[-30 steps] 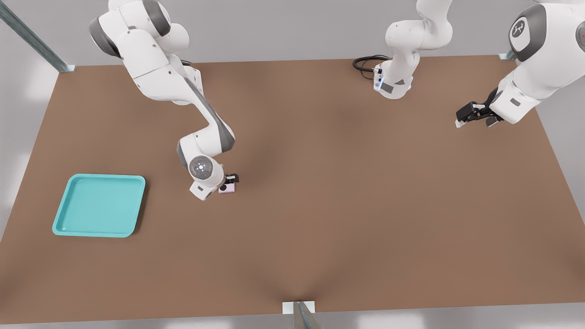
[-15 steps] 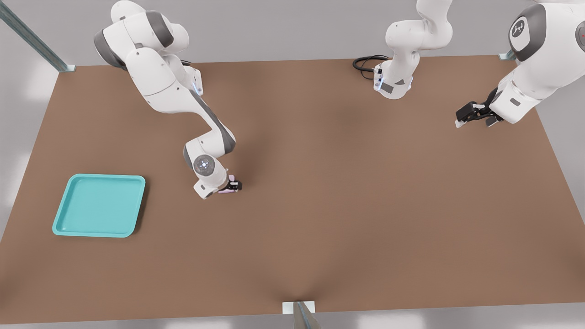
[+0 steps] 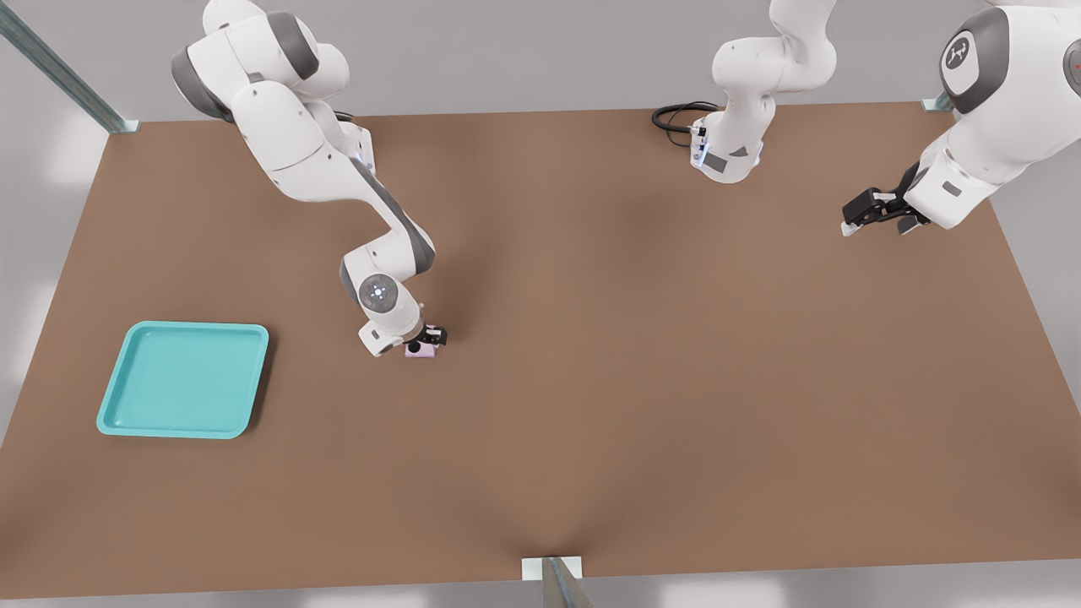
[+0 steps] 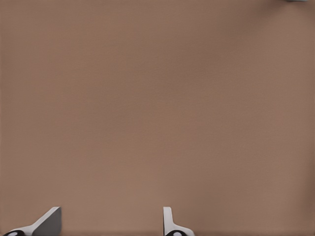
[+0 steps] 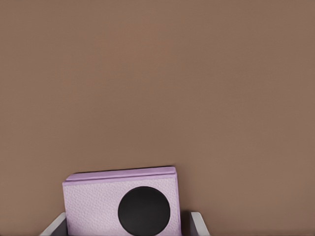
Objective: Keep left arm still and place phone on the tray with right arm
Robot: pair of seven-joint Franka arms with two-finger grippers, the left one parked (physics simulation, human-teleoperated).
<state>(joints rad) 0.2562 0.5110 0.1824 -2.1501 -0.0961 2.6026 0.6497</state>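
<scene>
The pale pink phone (image 3: 420,350) lies flat on the brown table, left of centre in the front view, with one black lens showing. My gripper (image 3: 426,339) hangs right over it, open, a finger on each side of it. In the right wrist view the phone (image 5: 93,201) fills the space between the fingertips (image 5: 196,223) of the gripper (image 5: 128,227). A thin strip of table shows between the phone and one finger. The turquoise tray (image 3: 194,326) sits empty near the front view's left edge, well away from the phone.
A black cable (image 3: 676,118) lies coiled at the table's back edge beside the parked arm's base (image 3: 730,152). A metal bracket (image 3: 551,567) stands at the near table edge. Bare brown table (image 3: 321,397) separates the phone from the tray.
My arm shifted slightly with the gripper already at the phone. Its wrist then shifted slightly towards the back. The phone and the tray stayed where they were.
</scene>
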